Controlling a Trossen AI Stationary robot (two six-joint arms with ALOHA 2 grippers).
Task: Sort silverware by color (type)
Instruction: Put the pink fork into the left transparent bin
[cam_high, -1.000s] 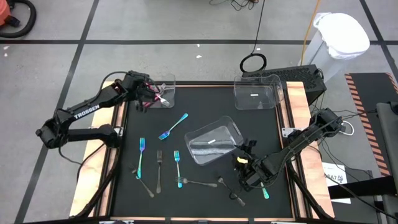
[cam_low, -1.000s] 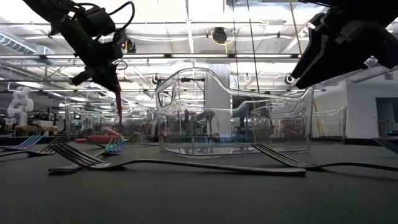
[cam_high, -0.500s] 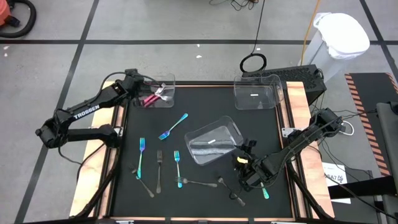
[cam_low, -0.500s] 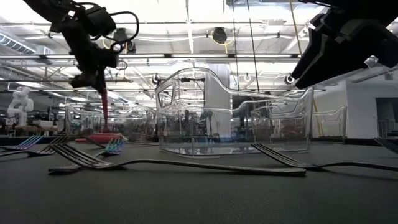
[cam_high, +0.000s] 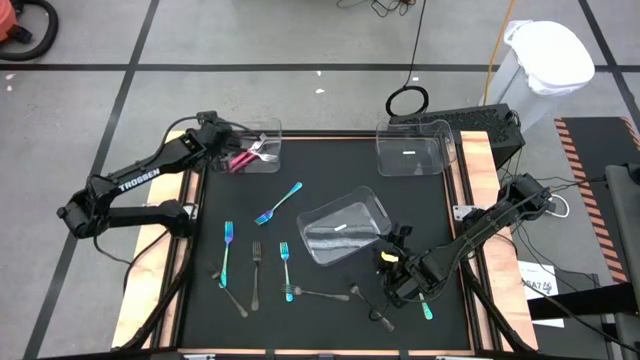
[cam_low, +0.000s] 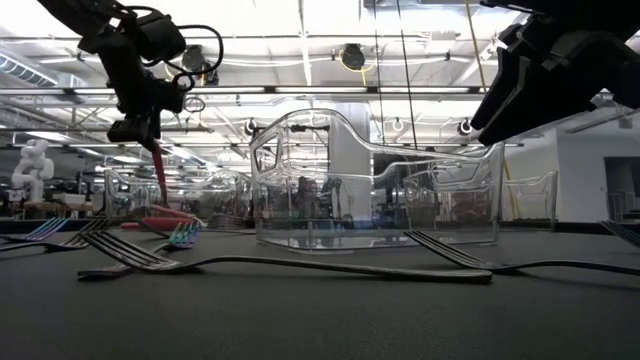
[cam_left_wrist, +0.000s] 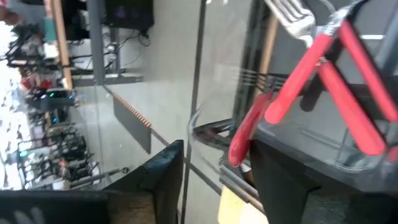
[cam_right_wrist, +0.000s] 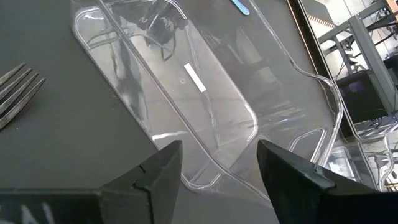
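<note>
Pink fork (cam_high: 243, 158) dropped into bin (cam_high: 268, 160), beside left pincer (cam_high: 222, 141).

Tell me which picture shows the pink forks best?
The left wrist view: the pink-handled forks fill it, close up, in the clear bin. The high view shows them tiny beside the left gripper. The low view shows only a far pink streak. The right wrist view misses them.

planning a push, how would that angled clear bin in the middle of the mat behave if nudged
The clear bin looks thin-walled and empty, so it is probably light and would likely slide on the black mat. It lies askew but sits flat, so a nudge might turn it. The right claw sits open beside it.
</note>
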